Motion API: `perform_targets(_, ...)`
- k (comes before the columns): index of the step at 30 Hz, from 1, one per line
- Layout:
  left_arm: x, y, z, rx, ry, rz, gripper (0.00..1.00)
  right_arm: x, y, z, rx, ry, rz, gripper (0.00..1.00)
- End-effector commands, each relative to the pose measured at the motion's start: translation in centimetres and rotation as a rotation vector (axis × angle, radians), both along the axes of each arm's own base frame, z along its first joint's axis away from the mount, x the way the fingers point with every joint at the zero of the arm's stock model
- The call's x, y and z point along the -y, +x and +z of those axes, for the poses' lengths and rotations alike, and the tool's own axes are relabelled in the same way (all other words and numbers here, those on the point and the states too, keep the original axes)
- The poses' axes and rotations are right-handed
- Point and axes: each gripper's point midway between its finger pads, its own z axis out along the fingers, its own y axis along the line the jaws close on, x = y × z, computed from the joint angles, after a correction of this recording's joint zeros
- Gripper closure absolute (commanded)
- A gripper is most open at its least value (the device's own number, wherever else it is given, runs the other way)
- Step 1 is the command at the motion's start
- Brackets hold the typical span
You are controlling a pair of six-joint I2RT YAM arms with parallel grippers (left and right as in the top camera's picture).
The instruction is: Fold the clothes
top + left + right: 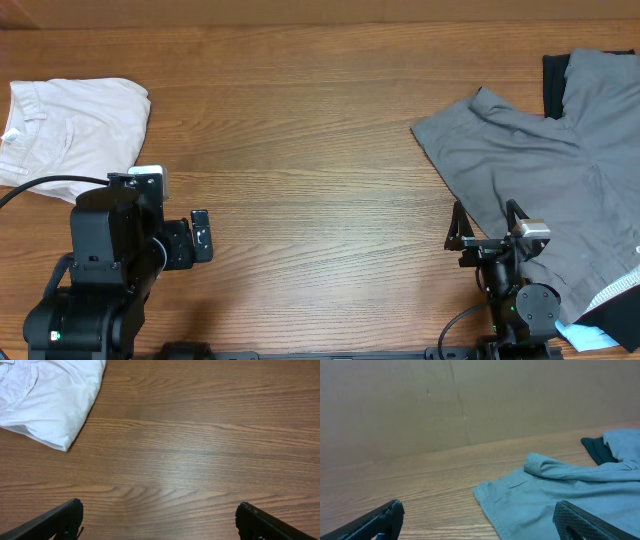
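Note:
The cream shorts [70,130] lie folded in a compact bundle at the table's far left, with a small tag at their left edge. They also show in the left wrist view [47,397] at the top left. My left gripper [197,240] is open and empty over bare wood [160,520], to the right of and nearer than the shorts, apart from them. My right gripper [485,228] is open and empty [480,520] at the near left edge of a grey garment.
A grey garment [540,170] lies spread over the right side, also in the right wrist view [560,495]. A black fabric piece [553,85] sticks out behind it [594,447]. A white item [590,335] lies at the near right corner. A cardboard wall [470,400] backs the table.

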Motion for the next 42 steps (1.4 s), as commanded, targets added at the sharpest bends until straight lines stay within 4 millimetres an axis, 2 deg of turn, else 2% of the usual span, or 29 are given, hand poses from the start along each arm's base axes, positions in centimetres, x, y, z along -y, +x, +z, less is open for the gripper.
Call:
perform_targets(1,-0.4,-0.1,0.1,0.006,0.005,0.023,0.00,0.2,0.0,-0.2,0.004,-0.007,-0.012,0.00)
perform_targets(5,-0.4,-0.6,0.1,0.020,0.006,0.023,0.00,0.2,0.0,-0.2,0.004,-0.007,-0.012,0.00)
perform_targets(9,-0.7,-1.2,-1.2,0.079,0.024,0.027,0.00,0.2,0.0,-0.2,0.004,-0.007,-0.012,0.00)
perform_targets(14,-0.6,-0.4,-5.9,0.195,0.009,0.026,0.00,0.2,0.0,-0.2,0.004,-0.007,-0.012,0.00)
perform_targets(15,-0.2,0.0,-7.4,0.241,-0.007,0.012,0.00,0.2,0.0,-0.2,0.004,-0.007,-0.012,0.00)
perform_targets(19,0.7,1.2,-9.7,0.398,-0.045,-0.026,0.00,0.2,0.0,-0.2,0.004,-0.007,-0.012,0.00)
perform_targets(23,0.9,2.2,-9.9,0.598,-0.055,-0.038,0.00,0.2,0.0,-0.2,0.004,-0.007,-0.012,0.00)
perform_targets(28,0.9,3.5,-9.0,0.840,-0.012,-0.061,0.00,0.2,0.0,-0.2,0.004,-0.007,-0.012,0.00)
perform_targets(32,1.1,3.3,-10.7,0.791,0.012,-0.088,0.00,0.2,0.0,-0.2,0.004,-0.007,-0.012,0.00)
perform_targets(42,1.1,3.3,-10.7,0.791,0.012,-0.088,0.00,0.2,0.0,-0.2,0.004,-0.007,-0.012,0.00)
